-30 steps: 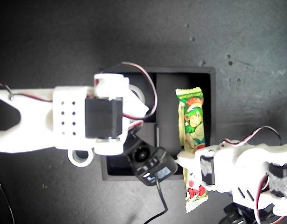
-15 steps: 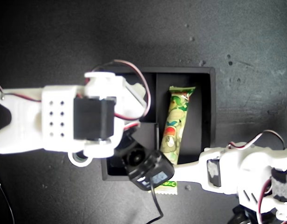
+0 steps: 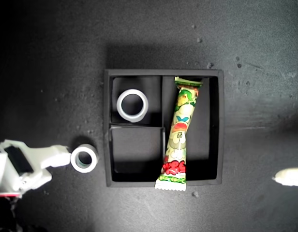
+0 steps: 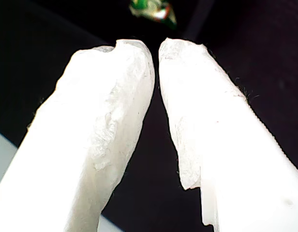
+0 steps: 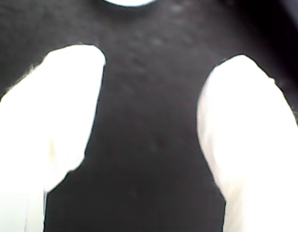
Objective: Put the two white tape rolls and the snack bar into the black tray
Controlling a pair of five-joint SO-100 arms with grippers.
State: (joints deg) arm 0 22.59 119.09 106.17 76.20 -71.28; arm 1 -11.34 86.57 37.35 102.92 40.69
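Observation:
The black tray (image 3: 163,72) sits mid-scene in the exterior view. One white tape roll (image 3: 119,105) lies in its far small compartment. The snack bar (image 3: 180,133) lies slanted in the long compartment, its near crimped end resting over the tray wall. The other white tape roll (image 3: 94,157) lies on the mat just outside the tray, on the exterior view's left. My second gripper (image 3: 62,159) stands open right beside it, and the roll's edge (image 5: 127,2) shows ahead of its fingertips (image 5: 154,63). My first gripper (image 4: 156,46) is shut and empty at the exterior view's right edge (image 3: 288,177), facing the snack bar end (image 4: 151,10).
A dark mat (image 3: 52,58) with small specks covers the whole work surface. The tray's near small compartment (image 3: 137,150) holds nothing.
Both arms have pulled back from over the tray to the exterior view's sides. The snack bar has been let go and now lies in the long compartment. One tape roll stays in the tray.

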